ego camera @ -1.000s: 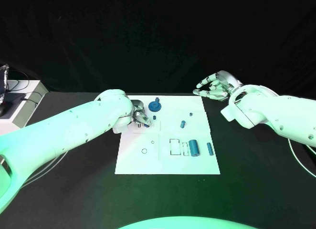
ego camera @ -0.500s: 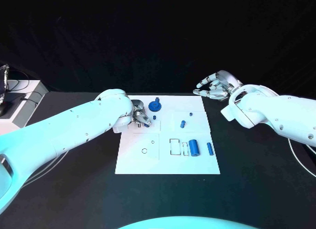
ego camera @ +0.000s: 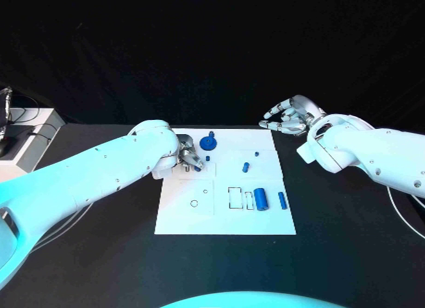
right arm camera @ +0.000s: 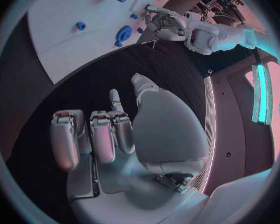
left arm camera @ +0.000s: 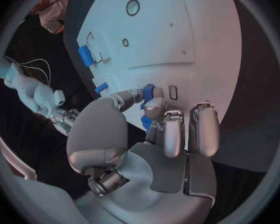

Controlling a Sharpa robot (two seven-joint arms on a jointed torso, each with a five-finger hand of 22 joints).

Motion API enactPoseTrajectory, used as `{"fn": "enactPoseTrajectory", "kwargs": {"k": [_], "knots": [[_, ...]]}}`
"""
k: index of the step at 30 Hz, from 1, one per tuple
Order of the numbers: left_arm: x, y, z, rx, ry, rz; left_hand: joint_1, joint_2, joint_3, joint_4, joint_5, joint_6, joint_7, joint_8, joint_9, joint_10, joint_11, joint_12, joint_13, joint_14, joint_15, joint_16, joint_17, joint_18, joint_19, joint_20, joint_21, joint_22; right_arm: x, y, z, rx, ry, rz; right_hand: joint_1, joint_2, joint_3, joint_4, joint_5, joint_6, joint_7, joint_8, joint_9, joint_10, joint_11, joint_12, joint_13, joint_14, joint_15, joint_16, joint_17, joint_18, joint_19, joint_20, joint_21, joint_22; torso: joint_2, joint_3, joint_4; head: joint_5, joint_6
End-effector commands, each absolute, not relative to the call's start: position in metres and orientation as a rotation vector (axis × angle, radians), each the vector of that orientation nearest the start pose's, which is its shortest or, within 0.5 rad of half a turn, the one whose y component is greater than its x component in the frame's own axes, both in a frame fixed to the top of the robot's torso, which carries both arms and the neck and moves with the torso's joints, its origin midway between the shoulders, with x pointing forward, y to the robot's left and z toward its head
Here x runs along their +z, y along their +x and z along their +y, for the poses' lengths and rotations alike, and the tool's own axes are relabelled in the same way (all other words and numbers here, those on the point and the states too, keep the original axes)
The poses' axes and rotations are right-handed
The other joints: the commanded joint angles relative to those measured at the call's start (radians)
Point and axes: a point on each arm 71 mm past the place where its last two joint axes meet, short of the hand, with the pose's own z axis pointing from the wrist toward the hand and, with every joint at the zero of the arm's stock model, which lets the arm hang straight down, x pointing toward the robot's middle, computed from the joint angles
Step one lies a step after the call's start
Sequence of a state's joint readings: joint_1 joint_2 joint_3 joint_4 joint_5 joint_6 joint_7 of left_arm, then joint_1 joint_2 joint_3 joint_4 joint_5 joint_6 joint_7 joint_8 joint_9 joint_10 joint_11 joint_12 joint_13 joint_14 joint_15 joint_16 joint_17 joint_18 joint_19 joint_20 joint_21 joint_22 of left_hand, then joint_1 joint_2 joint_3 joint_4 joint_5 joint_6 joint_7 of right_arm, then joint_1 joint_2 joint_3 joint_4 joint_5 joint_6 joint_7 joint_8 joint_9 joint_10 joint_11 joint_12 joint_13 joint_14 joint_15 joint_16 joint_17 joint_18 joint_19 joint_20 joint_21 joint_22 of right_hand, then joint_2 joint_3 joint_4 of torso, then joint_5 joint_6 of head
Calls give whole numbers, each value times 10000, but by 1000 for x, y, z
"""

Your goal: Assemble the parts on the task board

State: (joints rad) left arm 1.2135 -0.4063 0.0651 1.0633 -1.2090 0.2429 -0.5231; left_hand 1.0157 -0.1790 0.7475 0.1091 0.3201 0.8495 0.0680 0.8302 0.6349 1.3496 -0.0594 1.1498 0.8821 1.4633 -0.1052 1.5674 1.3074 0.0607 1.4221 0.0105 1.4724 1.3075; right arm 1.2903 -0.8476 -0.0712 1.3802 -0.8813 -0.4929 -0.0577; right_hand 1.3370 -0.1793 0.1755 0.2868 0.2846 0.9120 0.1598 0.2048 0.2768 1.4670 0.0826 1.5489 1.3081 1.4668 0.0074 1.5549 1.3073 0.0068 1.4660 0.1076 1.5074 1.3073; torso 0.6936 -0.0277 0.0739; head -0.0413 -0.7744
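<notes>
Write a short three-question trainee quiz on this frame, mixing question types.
1. True or false: the right hand rests on the task board.
2. Which hand is over the task board's far-left part? A) left hand B) right hand C) both
3. Fill in: the large blue cylinder lies on the board's near-____ part.

Key: 1 false, it hovers off the board beyond the far-right corner, holding nothing. 2 A, its fingers are at a small blue part. 3 right.
</notes>
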Motion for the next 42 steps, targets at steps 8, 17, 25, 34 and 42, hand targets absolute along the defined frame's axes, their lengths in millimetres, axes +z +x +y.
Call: {"fn": "enactPoseTrajectory", "kwargs": {"k": [8,17,25,34,42], "knots": [[-227,551,120,-3258,-791,23387,-186,-65,-207,120,-44,765,-675,-98,2686,-22,-54,-4,-15,1075,-80,34,2634,-78,2,-76,-7,265,-156,527,-262,7397,4701,15508,-88,23,5,15,30,-51,17,58,11,760,-39,-64,2376,886,-33,-33,1988,103,755,-28,-31,2157,-3,0,1,-13,-22],[-227,551,120,-3260,-801,23397,-273,-128,-458,301,-50,806,-685,-139,2728,-26,-59,10,-39,1075,-85,34,2634,-81,16,-81,-5,283,-157,527,-262,7401,4704,15519,-109,23,3,19,29,-60,17,65,13,757,-39,-67,2373,879,-34,-43,1957,108,747,-29,-51,2143,-3,1,-2,-10,-32],[-227,551,121,-3250,-846,23371,-370,-182,-893,592,-83,871,-689,-201,2791,-34,-64,35,-69,1075,-90,34,2634,-81,18,-88,-13,285,-157,527,-262,7413,4713,15513,-109,23,3,19,29,-60,17,65,13,757,-39,-67,2373,879,-34,-43,1957,108,747,-29,-51,2143,1,-1,3,-16,-24],[-227,552,121,-3260,-877,23346,-416,-292,-1604,964,-128,931,-689,-286,2881,-50,-63,69,-107,1075,-92,34,2634,-82,24,-94,-22,293,-157,527,-262,7422,4719,15508,-109,23,3,19,29,-60,17,65,13,757,-39,-67,2373,879,-34,-43,1957,108,747,-29,-51,2143,-2,-2,-5,-16,-30],[-226,552,120,-3344,-943,23288,-406,-409,-2350,1388,-167,981,-685,-378,2967,-60,-58,110,-130,1075,-90,34,2634,-84,31,-94,-28,306,-157,527,-261,7436,4725,15508,-129,25,2,20,27,-68,16,73,16,756,-40,-68,2372,879,-35,-43,1958,109,745,-31,-56,2140,-5,2,-1,-19,-23]]}}
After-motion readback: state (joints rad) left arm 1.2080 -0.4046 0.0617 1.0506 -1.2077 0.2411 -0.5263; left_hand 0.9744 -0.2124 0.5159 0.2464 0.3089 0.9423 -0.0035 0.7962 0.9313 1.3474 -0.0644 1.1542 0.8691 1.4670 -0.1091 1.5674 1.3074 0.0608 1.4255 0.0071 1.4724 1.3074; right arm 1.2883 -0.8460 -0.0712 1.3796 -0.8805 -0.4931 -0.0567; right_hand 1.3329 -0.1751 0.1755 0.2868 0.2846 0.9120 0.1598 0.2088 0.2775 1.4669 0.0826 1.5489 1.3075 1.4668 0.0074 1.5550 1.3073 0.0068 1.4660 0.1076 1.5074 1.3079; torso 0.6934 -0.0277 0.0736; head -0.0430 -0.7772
